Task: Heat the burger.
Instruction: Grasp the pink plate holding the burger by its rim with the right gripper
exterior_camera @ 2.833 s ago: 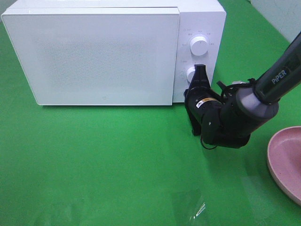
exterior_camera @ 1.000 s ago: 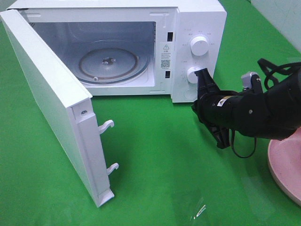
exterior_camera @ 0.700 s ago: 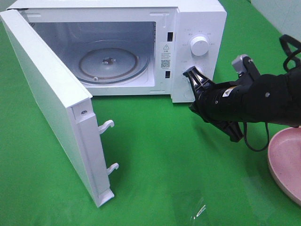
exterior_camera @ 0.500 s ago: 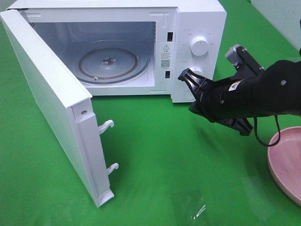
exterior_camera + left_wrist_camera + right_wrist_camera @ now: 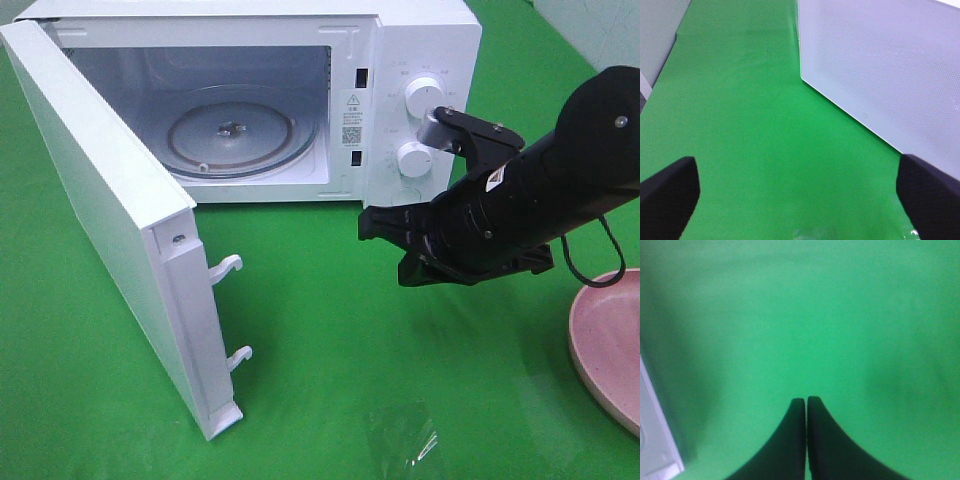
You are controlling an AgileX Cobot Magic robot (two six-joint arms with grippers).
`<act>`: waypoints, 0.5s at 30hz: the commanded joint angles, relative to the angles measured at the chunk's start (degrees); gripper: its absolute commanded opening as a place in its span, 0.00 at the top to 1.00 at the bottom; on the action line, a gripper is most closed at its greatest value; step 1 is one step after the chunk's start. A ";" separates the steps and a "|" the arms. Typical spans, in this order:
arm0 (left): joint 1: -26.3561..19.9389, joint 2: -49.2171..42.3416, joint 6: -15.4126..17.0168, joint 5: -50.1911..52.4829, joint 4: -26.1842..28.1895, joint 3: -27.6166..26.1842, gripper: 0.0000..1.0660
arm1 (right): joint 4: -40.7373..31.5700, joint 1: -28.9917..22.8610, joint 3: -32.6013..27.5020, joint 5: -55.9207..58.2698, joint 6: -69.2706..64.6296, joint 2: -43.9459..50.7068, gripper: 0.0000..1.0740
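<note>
I have the microwave at 12 o'clock on the green cloth. Its door is swung wide toward 9 o'clock, and the glass turntable shows inside. My right gripper hovers just off centre toward 3 o'clock, jaws pressed together on nothing, tips aimed at 9. My left gripper is spread wide and holds nothing (the door's outer face is beside it). The pink plate pokes in at 4 o'clock. I cannot find the burger in any view.
</note>
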State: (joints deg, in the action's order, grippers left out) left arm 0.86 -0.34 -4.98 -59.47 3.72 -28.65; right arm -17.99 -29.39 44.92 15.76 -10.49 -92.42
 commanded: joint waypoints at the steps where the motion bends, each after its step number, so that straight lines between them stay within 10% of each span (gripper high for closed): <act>1: 0.00 -0.06 0.00 0.06 0.29 0.11 0.06 | 6.88 0.11 2.81 9.00 1.15 0.46 1.00; 15: 0.00 -0.06 0.00 0.06 0.29 0.11 0.06 | 21.60 0.63 8.77 35.81 1.95 1.43 0.98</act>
State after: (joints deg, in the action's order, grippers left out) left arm 0.86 -0.34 -4.98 -59.47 3.72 -28.65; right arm 1.95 -29.39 53.34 48.36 -10.14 -92.02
